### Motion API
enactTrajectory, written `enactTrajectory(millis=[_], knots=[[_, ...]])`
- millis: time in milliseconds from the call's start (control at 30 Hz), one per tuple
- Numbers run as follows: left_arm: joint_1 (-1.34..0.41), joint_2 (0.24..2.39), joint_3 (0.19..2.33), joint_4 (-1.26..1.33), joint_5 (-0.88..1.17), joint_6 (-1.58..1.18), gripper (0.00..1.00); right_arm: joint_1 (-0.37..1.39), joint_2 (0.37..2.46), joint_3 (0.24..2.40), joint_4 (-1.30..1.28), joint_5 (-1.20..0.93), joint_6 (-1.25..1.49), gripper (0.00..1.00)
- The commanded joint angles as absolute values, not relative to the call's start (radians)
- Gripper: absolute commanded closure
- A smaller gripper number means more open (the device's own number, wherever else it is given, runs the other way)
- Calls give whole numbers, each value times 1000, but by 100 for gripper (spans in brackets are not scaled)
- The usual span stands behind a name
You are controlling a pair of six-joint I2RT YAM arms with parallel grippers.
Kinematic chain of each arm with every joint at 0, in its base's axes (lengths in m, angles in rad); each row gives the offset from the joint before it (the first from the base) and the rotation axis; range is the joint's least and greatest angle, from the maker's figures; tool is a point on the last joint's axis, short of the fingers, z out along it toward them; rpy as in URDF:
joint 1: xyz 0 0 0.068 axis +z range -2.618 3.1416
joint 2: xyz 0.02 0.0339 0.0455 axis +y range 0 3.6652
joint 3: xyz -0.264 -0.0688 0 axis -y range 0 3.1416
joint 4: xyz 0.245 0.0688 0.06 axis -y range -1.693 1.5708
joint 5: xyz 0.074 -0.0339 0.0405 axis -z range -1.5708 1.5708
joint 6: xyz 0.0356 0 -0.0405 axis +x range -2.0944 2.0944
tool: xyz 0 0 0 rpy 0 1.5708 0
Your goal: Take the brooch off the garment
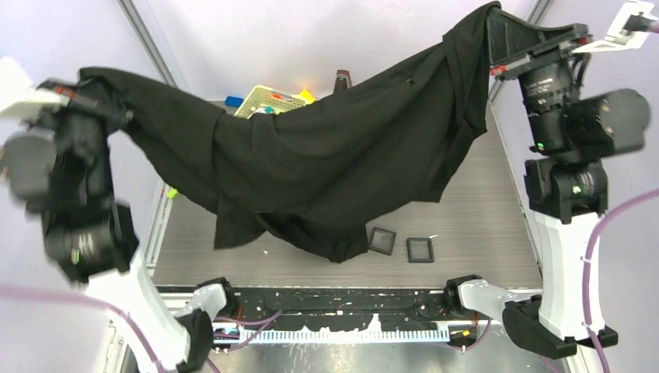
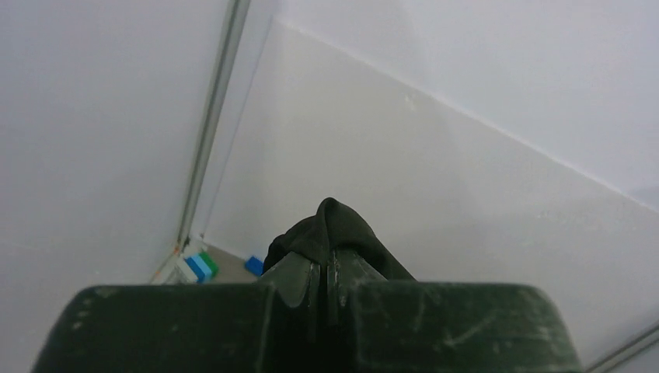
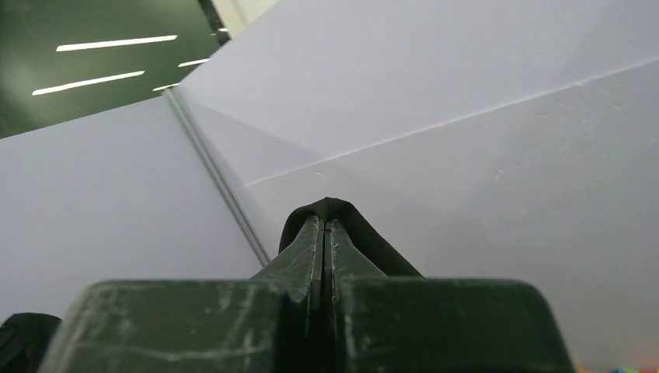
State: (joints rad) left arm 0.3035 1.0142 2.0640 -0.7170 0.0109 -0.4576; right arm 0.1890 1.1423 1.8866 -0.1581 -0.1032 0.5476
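The brooch is not made out in any view; a faint speck high on the right half of the garment (image 1: 326,163) may be it, but I cannot tell. The black garment hangs stretched between my two grippers above the table (image 1: 482,210). Its lowest fold sags at the near middle, just left of two small black square trays (image 1: 381,240). My left gripper (image 2: 325,272) is pressed together on bunched cloth at the left. My right gripper (image 3: 324,249) pinches the cloth's right end, which sits higher and farther back. A yellow basket (image 1: 268,101) shows past the garment at the far side.
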Motion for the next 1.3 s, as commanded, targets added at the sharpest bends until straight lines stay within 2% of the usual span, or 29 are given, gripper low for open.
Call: enactTrajectory(millis=[0,100,167,400,500,600,800,900,967,1067,1267], knots=[[311,1303,1933,-669,162,-539,100,183,1290,1816,-117,63,556,100],[311,1415,1968,-658,240,-571,100,148,1396,1882,-122,58,603,100],[312,1477,2068,-677,251,-578,100,110,1465,1987,-144,22,639,100],[311,1668,2486,-754,256,-634,100,32,1689,2518,-258,-104,679,100],[311,1654,2476,-728,285,-657,100,22,1711,2563,-266,-185,685,100],[312,1549,2201,-631,322,-657,100,22,1613,2345,-169,-268,743,100],[310,1269,1524,-451,349,-612,100,60,1362,1538,172,-401,985,100],[300,1162,1250,-417,394,-605,100,169,1273,1160,203,-335,891,99],[266,1098,1112,-421,399,-583,100,241,1231,1001,147,-256,851,99],[193,1001,945,-469,352,-563,100,243,1228,800,92,-226,859,100],[138,844,780,-543,301,-620,98,241,1255,652,25,-187,824,100]])
